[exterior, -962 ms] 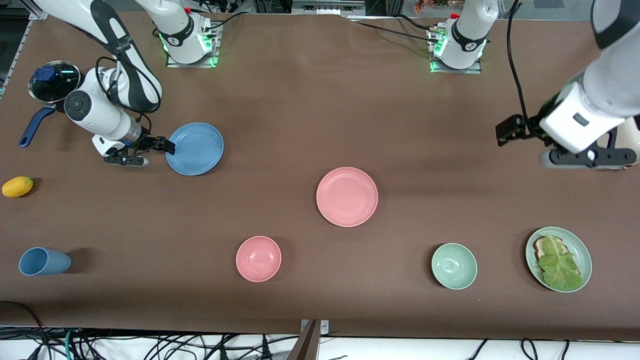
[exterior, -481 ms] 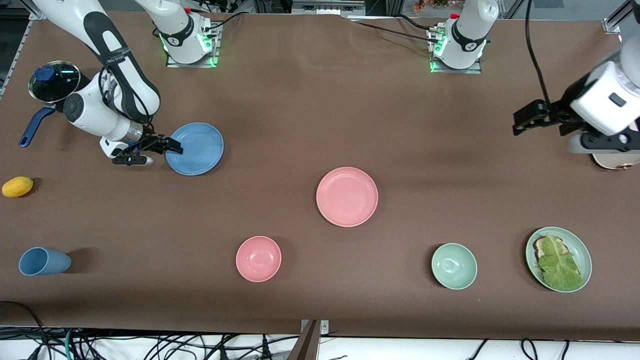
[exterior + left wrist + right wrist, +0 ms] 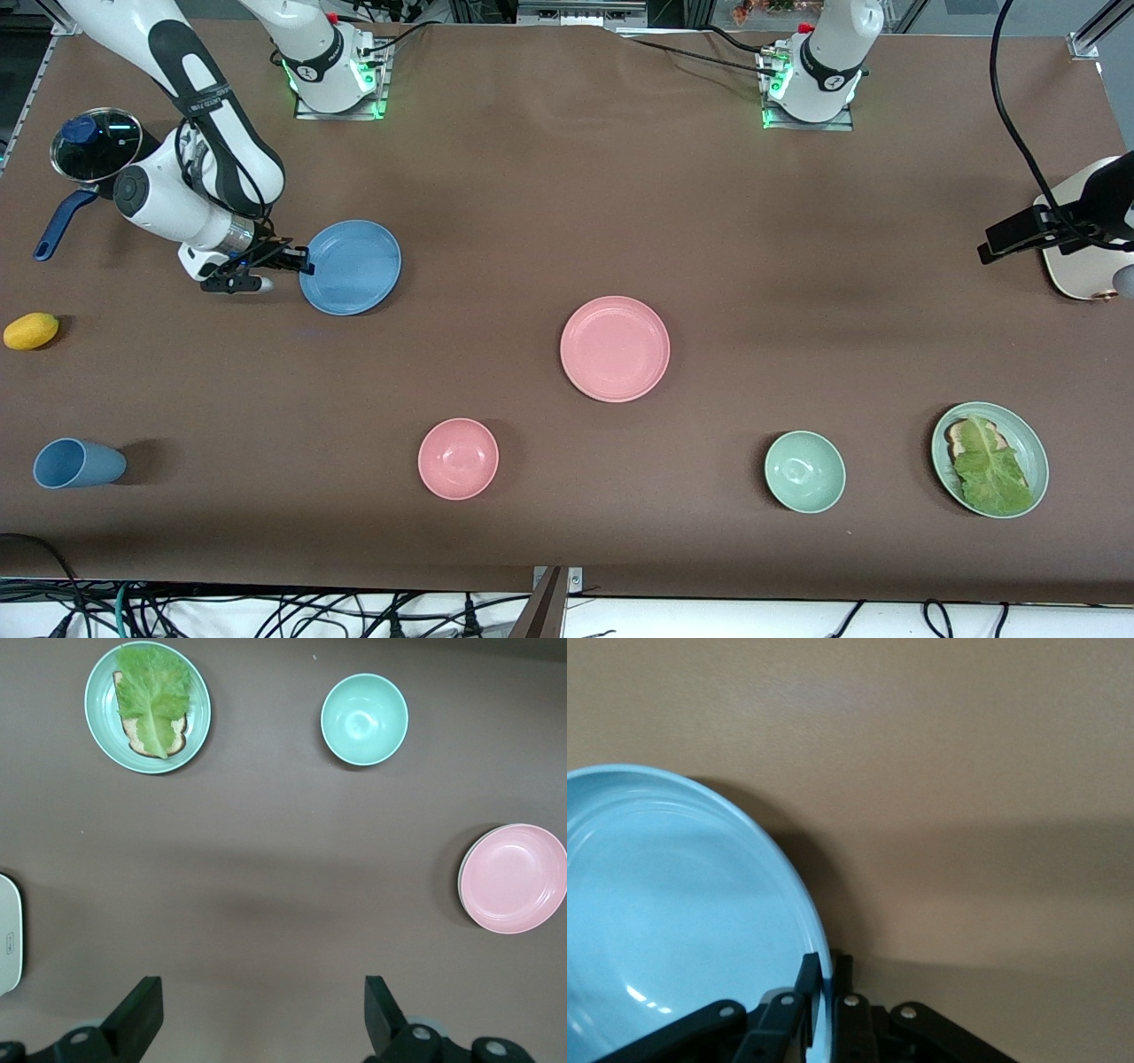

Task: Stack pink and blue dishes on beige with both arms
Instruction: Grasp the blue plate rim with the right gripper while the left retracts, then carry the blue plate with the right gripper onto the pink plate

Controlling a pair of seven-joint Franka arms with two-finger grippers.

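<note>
Gripping the blue plate (image 3: 352, 267) by its rim.
Right hand (image 3: 291, 260) clamped on rim; left hand (image 3: 257, 1014) apart, waiting. Next: lifting toward beige.

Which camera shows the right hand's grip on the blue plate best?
The right wrist view: the right hand is shut on the blue plate, pinching its rim. The front view shows the whole plate but little of the pinch. The left wrist view misses it.

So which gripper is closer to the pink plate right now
Right. The right gripper is shut on the blue plate's rim, toward the right arm's end from the pink plate. The left gripper hangs open at the table's other end.
</note>
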